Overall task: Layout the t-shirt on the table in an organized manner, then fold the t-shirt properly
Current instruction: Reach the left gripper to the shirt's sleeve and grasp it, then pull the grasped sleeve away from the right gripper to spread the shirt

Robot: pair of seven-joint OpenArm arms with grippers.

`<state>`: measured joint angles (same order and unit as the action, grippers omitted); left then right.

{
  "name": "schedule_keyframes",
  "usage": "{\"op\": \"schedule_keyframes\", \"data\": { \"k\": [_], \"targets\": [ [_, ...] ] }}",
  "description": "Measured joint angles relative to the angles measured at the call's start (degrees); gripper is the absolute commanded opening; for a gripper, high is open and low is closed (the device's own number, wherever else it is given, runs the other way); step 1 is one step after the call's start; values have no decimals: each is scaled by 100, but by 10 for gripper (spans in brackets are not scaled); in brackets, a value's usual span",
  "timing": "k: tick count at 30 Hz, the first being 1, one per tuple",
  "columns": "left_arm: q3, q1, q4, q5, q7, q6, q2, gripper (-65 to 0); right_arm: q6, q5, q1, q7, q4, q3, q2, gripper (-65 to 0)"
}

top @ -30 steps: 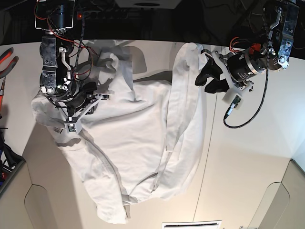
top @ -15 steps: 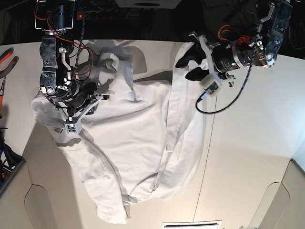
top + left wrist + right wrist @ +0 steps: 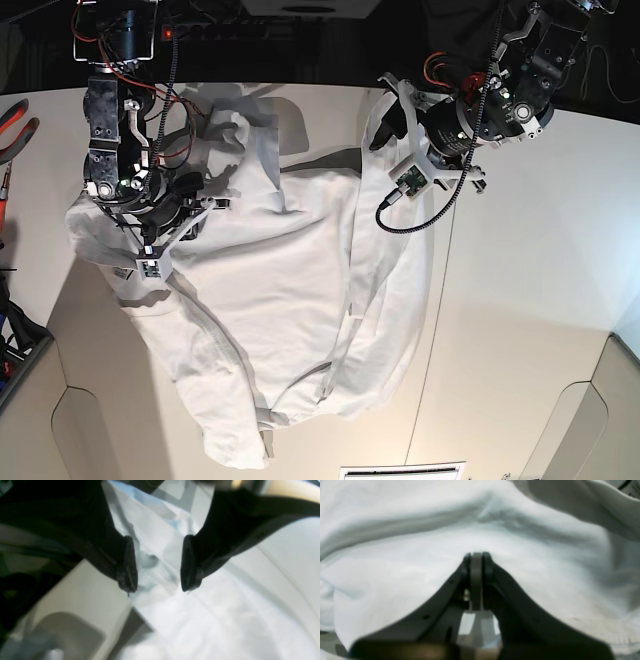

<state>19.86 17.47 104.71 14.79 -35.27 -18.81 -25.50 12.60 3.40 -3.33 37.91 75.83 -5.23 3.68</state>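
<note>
Clearly the layout step is in hand: the t-shirt (image 3: 290, 300) lies crumpled across the middle of the worktop (image 3: 530, 260), one long fold doubled over along its right side, nothing spread flat yet.

At the far left, the right hand (image 3: 190, 195) sits on the bunched cloth with its jaws pressed together; the right wrist view shows fabric all round the tips, so it seems to pinch the shirt, though the cloth between the pads is hidden.

At the far right, the left hand (image 3: 157, 565) hangs with its jaws wide apart over the top of the doubled fold, holding nothing.

Next, by my judgement, that hand must lower onto the fold's edge, close on it, and draw it rightward to open the shirt out.

Compared with a second ago, the left arm has swung from beside the fold toward the far edge, over its upper end, and its jaws have widened; the right arm has not moved.
</note>
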Motion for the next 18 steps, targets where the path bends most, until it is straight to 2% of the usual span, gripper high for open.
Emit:
{"op": "schedule_keyframes", "data": {
  "k": [2, 5, 13, 18],
  "targets": [
    [0, -4, 0, -221, 15, 175, 76, -418, 0, -2, 0, 0, 0, 2, 0, -640],
    [0, -68, 0, -332, 11, 334, 120, -637, 0, 0, 0, 0, 0, 0, 0, -640],
    [-33, -227, 0, -470, -4, 332, 120, -650, 2, 0, 0, 0, 0, 2, 0, -640],
    [-509, -485, 0, -511, -79, 326, 103, -650, 0, 0, 0, 4, 0, 0, 0, -640]
  ]
}}
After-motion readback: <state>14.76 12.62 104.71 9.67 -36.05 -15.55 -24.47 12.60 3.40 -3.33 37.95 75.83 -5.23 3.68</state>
